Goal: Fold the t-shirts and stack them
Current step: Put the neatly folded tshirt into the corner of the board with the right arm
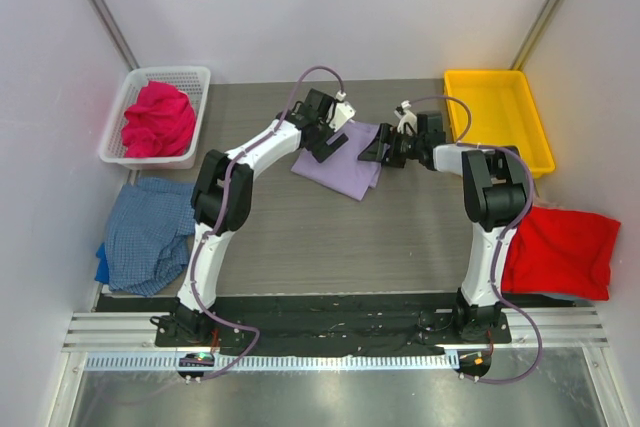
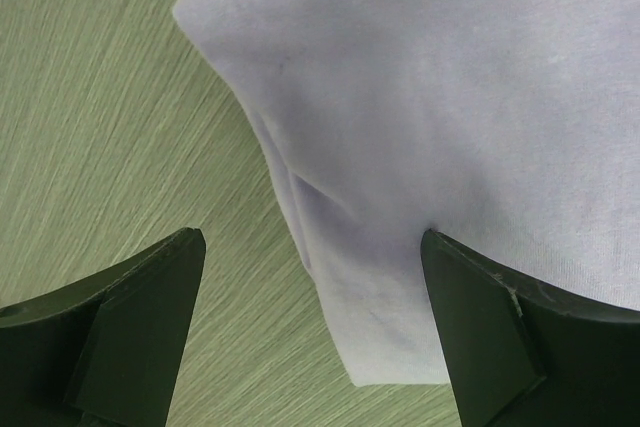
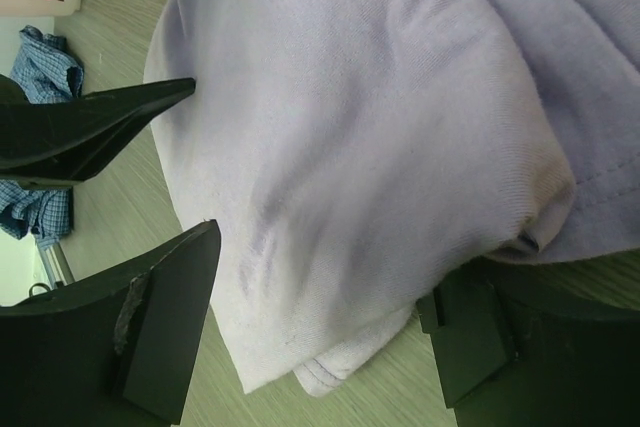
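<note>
From above, the lavender t-shirt lies as a flat, folded, roughly square pad of thin cloth in the middle of the grey wood-grain bench. The black left claw is at its far left edge and the black right claw at its right edge. A crumpled magenta t-shirt fills the white mesh basket at far left, and a rumpled blue checked t-shirt lies just in front of it. A red t-shirt lies loosely folded at the right edge, near the glossy yellow tray. In the left wrist view, the left claw gapes wide, its dark wedge-shaped fingers on either side of the shirt's layered edge, gripping nothing. The knit is fine and smooth with soft creases, and the bench grain runs in thin streaks. In the right wrist view, the right claw also stands wide open, its matte fingers flanking a rounded folded corner with a stitched hem, nothing pinched.
</note>
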Robot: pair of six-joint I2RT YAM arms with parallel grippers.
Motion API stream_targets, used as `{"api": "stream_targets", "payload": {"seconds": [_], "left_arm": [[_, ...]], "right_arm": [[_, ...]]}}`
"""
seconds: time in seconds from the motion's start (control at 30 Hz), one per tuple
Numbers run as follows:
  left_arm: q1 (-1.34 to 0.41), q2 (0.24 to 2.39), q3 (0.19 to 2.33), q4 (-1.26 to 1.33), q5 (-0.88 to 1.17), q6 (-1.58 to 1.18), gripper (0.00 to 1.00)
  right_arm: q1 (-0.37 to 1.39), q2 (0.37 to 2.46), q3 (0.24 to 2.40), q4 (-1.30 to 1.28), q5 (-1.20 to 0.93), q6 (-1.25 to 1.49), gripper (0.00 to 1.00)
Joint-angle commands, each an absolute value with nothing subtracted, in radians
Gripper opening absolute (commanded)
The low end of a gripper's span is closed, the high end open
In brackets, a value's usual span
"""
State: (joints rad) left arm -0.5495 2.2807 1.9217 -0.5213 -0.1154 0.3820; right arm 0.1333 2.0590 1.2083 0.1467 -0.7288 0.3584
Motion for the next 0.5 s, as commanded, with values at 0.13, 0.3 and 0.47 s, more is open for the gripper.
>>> {"api": "stream_targets", "payload": {"seconds": [0.13, 0.3, 0.47], "left_arm": [[-0.558, 2.269, 1.891, -0.500, -0.103, 0.374, 0.94], [-0.578, 2.258, 1.845, -0.502, -0.104, 0.368, 0.94], [-0.597, 2.253, 1.818, -0.499, -0.113, 0.374, 0.93]], "right_arm": [[0.170, 2.146, 1.230, 0.135, -0.715, 0.368, 0.81], [0.198, 2.152, 1.238, 0.135, -0.732, 0.370, 0.79], [0.224, 2.149, 1.249, 0.124, -0.736, 0.364, 0.75]]}}
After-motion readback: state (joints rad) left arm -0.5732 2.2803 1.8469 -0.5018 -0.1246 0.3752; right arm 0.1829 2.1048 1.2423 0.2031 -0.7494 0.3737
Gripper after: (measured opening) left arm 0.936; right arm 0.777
